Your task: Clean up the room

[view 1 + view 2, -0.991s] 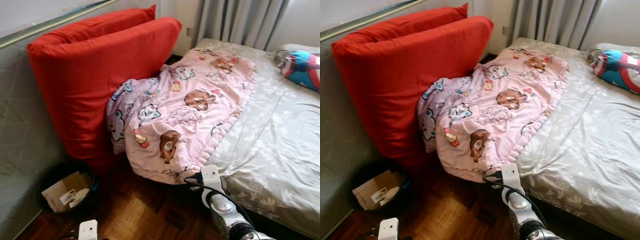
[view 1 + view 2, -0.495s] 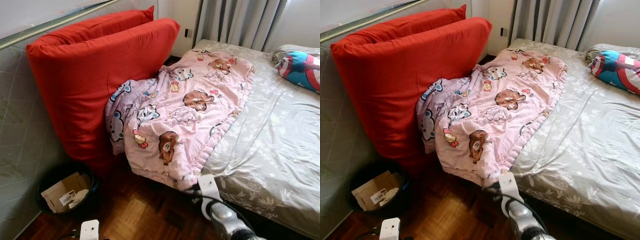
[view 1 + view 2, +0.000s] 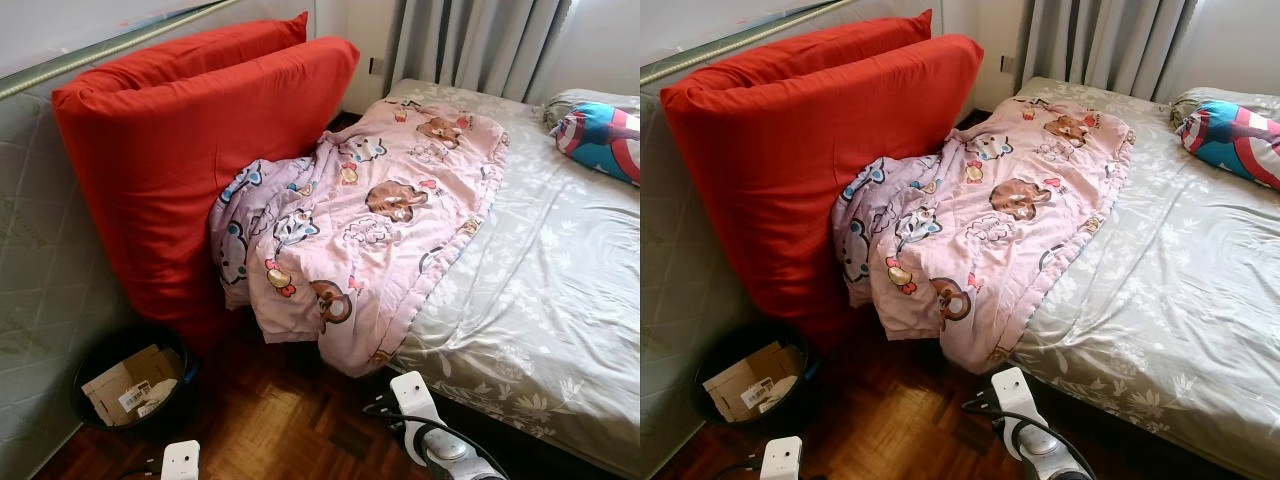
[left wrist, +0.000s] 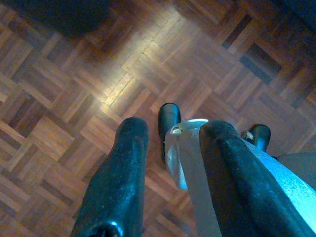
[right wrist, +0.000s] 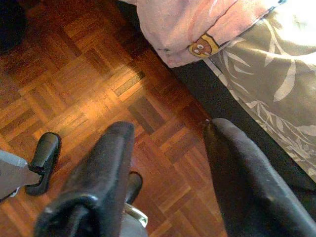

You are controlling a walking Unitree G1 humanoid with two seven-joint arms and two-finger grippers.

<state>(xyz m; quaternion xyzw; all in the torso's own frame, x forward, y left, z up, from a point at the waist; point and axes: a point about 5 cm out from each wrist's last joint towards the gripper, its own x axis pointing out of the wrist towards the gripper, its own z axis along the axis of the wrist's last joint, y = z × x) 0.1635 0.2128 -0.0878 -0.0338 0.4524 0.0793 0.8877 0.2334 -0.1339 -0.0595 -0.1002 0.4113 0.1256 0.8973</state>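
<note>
Right now you have a pink quilt (image 3: 370,215) lying across the bed (image 3: 560,290), its lower edge spilling off the side and hanging just above the parquet floor (image 3: 280,425). From the head views, the quilt sits near centre, with its loose corner at about 6 o'clock of the fabric. One folded red cushion stands on edge at 9 o'clock of the quilt, touching its bunched end and leaning toward a grey mattress (image 3: 40,260) set against the wall. A black bin (image 3: 130,385) holding cardboard sits on the floor at 7 o'clock, below the cushion. A blue, red and white pillow (image 3: 605,135) rests at 2 o'clock on the bed, well apart from the quilt. Grey curtains (image 3: 470,45) hang at 12 o'clock.

Your right gripper (image 5: 168,168) hangs low beside the bed with its fingers spread apart and nothing between them; in its wrist view the quilt's hanging corner and the bed edge lie ahead of it, not touched. Your left gripper (image 4: 170,163) points down at the floor, fingers apart and empty, over the robot's own dark feet (image 4: 168,121).
</note>
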